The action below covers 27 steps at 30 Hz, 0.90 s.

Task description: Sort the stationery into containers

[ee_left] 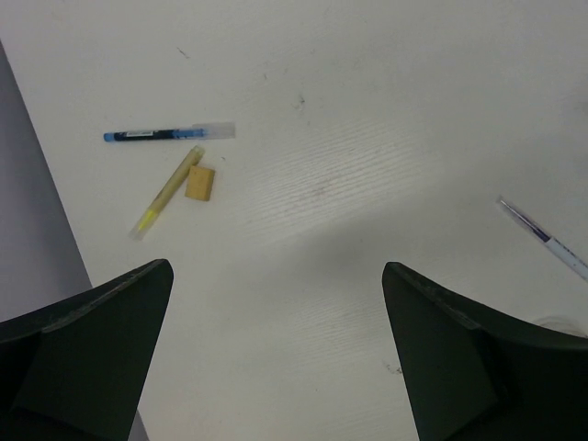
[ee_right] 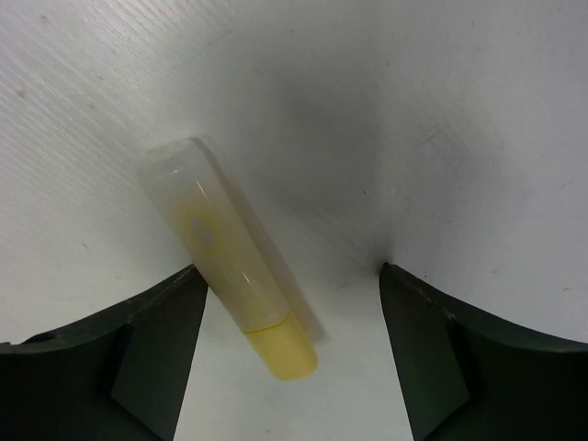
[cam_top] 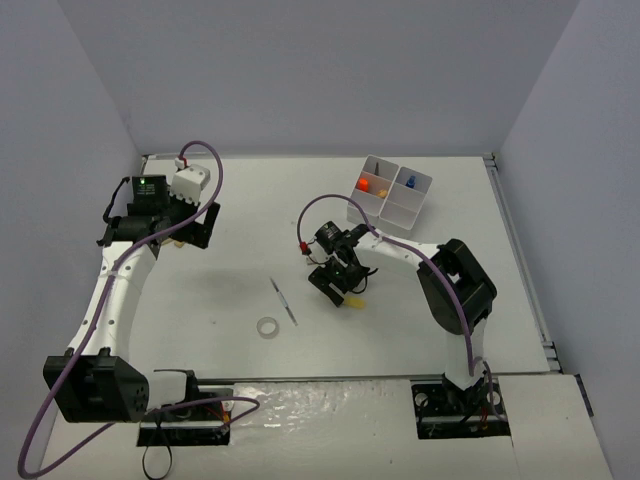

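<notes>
My right gripper (cam_top: 343, 284) (ee_right: 292, 317) is low over the table, open. A yellow bar (ee_right: 227, 250) (cam_top: 356, 302) with a clear cap lies on the table between its fingers, close against the left one. The left gripper (cam_top: 186, 237) (ee_left: 276, 367) hangs wide open at the far left with nothing in it. Beyond it lie a blue pen (ee_left: 170, 134), a yellow highlighter (ee_left: 168, 191) and a small tan block (ee_left: 199, 181). A thin grey stick (cam_top: 283, 300) (ee_left: 547, 241) and a clear tape ring (cam_top: 267, 327) lie mid-table. The white four-compartment tray (cam_top: 402, 205) stands at the back right, holding orange (cam_top: 366, 183) and blue (cam_top: 411, 183) items.
Grey walls close off the table at the back and on both sides. The right arm's elbow (cam_top: 458, 285) rises right of the gripper. A purple cable (cam_top: 210, 160) loops over the left arm.
</notes>
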Available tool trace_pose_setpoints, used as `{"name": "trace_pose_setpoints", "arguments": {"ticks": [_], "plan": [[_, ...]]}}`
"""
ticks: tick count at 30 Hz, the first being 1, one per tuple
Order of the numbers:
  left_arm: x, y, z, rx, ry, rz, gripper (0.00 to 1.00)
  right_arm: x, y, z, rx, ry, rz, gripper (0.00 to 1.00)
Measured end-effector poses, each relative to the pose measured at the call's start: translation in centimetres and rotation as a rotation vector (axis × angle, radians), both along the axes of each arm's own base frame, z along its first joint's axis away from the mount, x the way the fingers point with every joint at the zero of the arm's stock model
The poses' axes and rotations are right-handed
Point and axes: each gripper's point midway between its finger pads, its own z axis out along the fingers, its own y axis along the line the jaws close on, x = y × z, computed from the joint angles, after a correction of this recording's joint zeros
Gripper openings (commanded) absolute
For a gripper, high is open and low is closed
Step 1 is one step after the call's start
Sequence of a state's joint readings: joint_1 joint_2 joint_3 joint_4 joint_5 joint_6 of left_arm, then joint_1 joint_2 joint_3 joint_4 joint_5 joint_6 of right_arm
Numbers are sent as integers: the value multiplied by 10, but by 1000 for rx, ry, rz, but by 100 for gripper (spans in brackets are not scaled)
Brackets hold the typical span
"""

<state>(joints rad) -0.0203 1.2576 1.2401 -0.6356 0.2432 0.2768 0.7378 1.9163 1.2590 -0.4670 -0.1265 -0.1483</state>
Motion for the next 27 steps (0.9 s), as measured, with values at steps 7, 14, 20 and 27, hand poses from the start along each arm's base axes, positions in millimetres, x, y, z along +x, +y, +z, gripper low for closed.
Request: {"name": "trace_pose_setpoints", "arguments": {"ticks": [7,14,20,27], "plan": [[13,25,-1,0,-31,72,97,-4,22,-1,-5,-9,54,0],[13,39,-18,-4,10,107,97,-2,26,3,-10,-27,58,0],[10,46,-27,0,25,108,97,44,51,68,115,-193,24,0],[14,51,-33,8,42,111,97,182,45,270,620,-744,-265,0]]}}
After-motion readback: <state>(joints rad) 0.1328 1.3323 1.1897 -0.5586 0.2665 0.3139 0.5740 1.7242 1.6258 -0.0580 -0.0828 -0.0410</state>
